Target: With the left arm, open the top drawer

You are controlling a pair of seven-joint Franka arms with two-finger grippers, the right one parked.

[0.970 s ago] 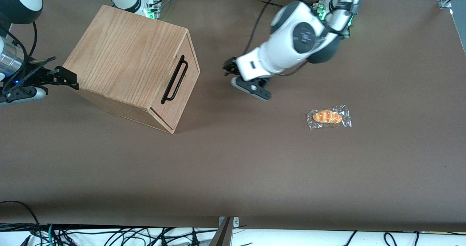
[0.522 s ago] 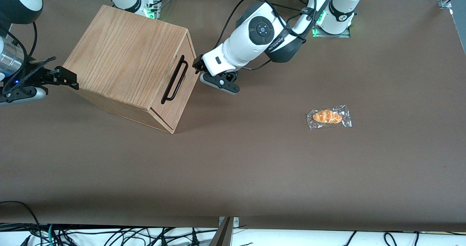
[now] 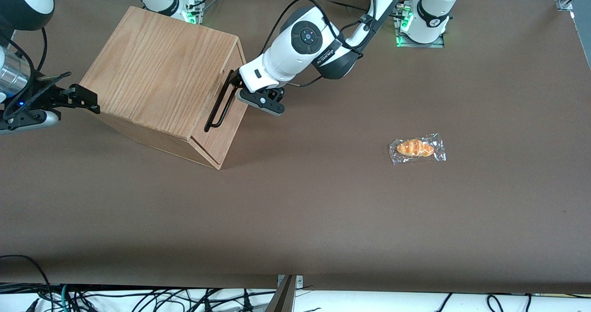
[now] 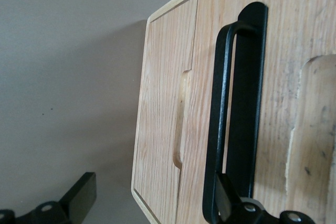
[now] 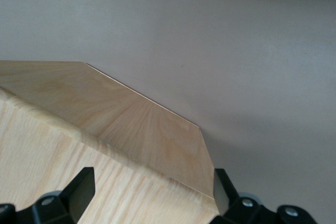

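1. The fingers (image 4: 226, 203) are spread apart; one sits right against the black handle (image 4: 231, 114), the other is off to the side over bare worktop (image 3: 323, 201).
2. The gripper (image 3: 236, 84) is at the handle's end farther from the front camera, in front of the top drawer (image 3: 235, 113).
3. The left arm (image 3: 304, 49) reaches down to it.
4. The top drawer is flush in the cabinet (image 3: 161, 72).
5. A wrapped bread roll (image 3: 416, 148) lies well apart, toward the working arm's end.
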